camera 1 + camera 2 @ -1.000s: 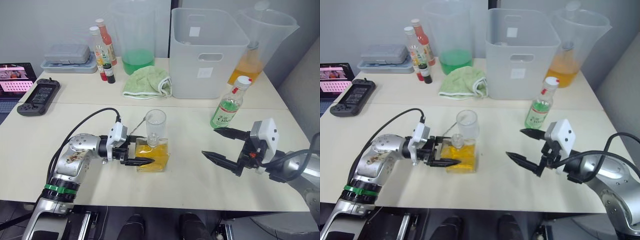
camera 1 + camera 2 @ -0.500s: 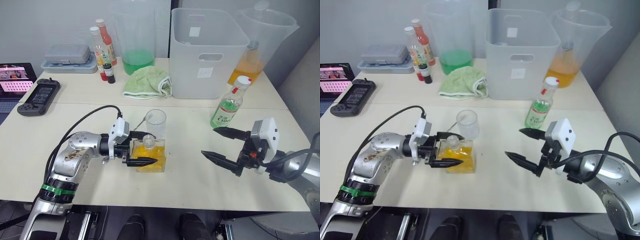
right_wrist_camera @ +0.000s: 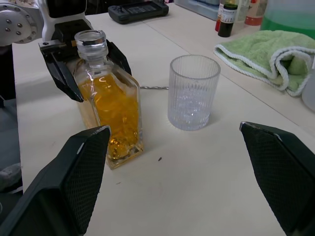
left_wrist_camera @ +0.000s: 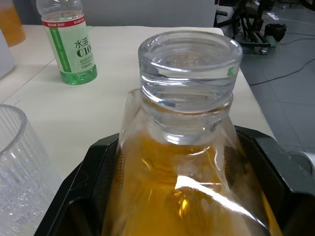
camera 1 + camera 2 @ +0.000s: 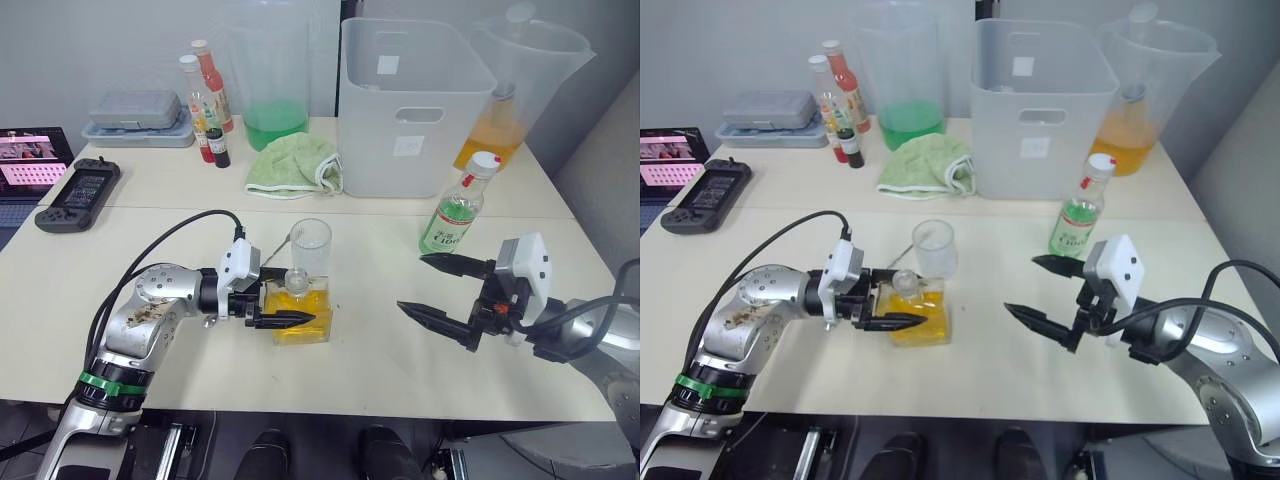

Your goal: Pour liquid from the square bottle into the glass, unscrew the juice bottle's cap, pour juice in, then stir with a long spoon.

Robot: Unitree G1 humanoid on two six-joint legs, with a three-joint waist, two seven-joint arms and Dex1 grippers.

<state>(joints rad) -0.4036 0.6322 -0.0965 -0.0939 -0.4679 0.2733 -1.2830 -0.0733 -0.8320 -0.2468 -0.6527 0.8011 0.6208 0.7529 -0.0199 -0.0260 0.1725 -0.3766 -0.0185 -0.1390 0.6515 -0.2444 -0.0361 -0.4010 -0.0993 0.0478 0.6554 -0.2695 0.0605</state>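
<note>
left claw (image 5: pixel 283 309) nudged up (square bottle (image 5: pixel 302 311))

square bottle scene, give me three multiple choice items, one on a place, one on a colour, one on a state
1. Where does the glass stand?
A. inside the white bin
B. on the table right by the square bottle
C. on the green towel

2. What colour is the liquid in the square bottle?
A. amber
B. blue
C. clear

3. How is the right gripper?
A. shut on the juice bottle
B. shut on the long spoon
C. open, holding nothing

Answers:
1 B: the right wrist view shows the glass on the table next to the bottle.
2 A: orange-yellow liquid fills the bottle.
3 C: its fingers are spread wide with nothing between them; the juice bottle stands apart behind.
</note>
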